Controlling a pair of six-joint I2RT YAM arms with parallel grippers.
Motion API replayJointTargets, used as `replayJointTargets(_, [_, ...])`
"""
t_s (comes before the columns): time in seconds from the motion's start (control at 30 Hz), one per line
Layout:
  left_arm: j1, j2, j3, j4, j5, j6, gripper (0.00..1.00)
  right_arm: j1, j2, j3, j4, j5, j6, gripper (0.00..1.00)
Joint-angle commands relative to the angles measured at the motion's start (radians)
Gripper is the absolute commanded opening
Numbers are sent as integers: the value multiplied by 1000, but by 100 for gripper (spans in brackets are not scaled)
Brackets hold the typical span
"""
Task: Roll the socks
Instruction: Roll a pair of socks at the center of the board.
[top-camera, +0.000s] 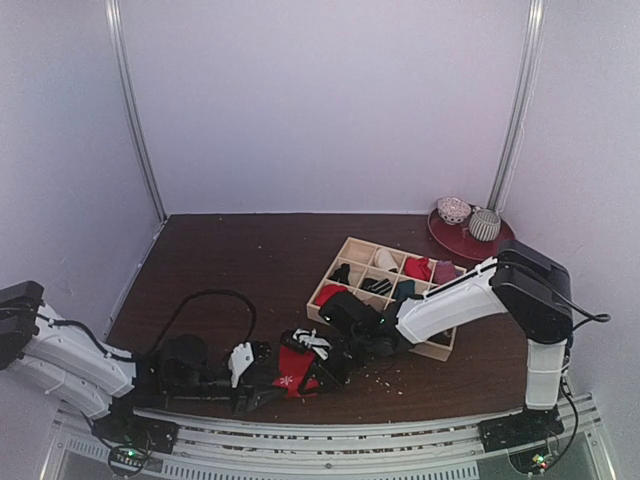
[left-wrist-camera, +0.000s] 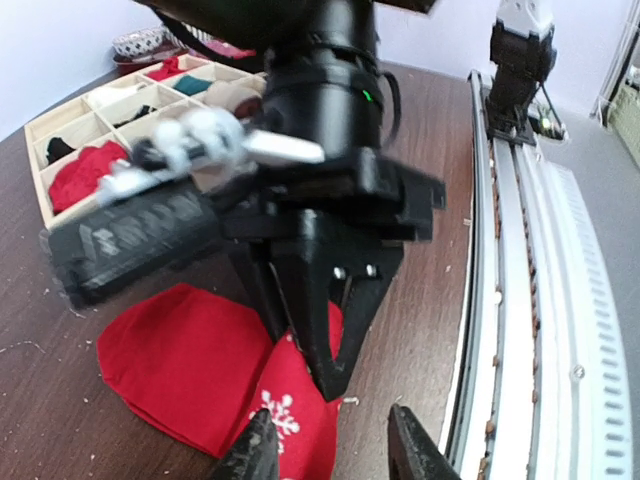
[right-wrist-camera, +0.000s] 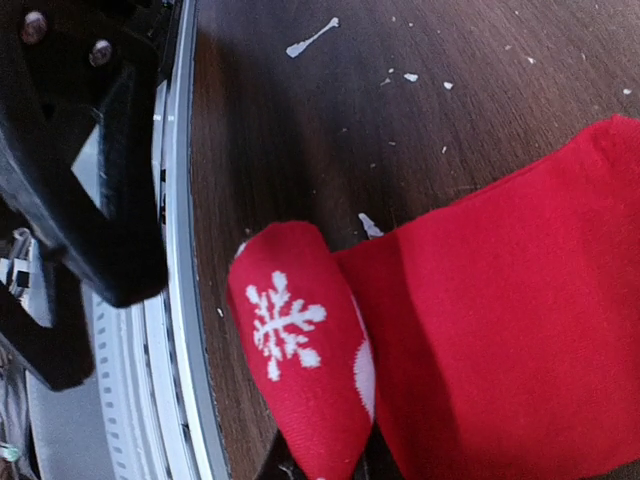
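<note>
Nearest me, the left gripper (left-wrist-camera: 337, 452) stands with fingers apart at the red fabric sock with a white snowflake (left-wrist-camera: 180, 360), which lies before the pale wooden divided tray (top-camera: 437, 350). The right gripper (left-wrist-camera: 328, 385) pinches the sock's curled end, likely to hold the roll.

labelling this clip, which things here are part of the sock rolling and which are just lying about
job: red snowflake sock, right gripper shut on it, left gripper open by it
lying about: wooden divider tray, red plate, two patterned balls
</note>
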Motion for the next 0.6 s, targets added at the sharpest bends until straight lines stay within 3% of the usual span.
replayJointTargets(0.0, [-8, 139, -5, 148, 42, 76, 38, -17, 69, 6, -124, -51, 65, 0])
replayJointTargets(0.23, [-11, 339, 13, 244, 26, 59, 35, -22, 83, 14, -135, -67, 52, 0])
replayJointTargets(0.33, [-11, 366, 13, 267, 9, 48, 4, -21, 71, 8, -145, -69, 34, 1])
replayJointTargets(0.37, [-11, 366, 13, 270, 0, 40, 0, -21, 65, 5, -149, -67, 31, 4])
replayJointTargets(0.57, [-7, 332, 42, 149, -63, -73, 0, -20, -86, -75, -93, -14, 10, 23])
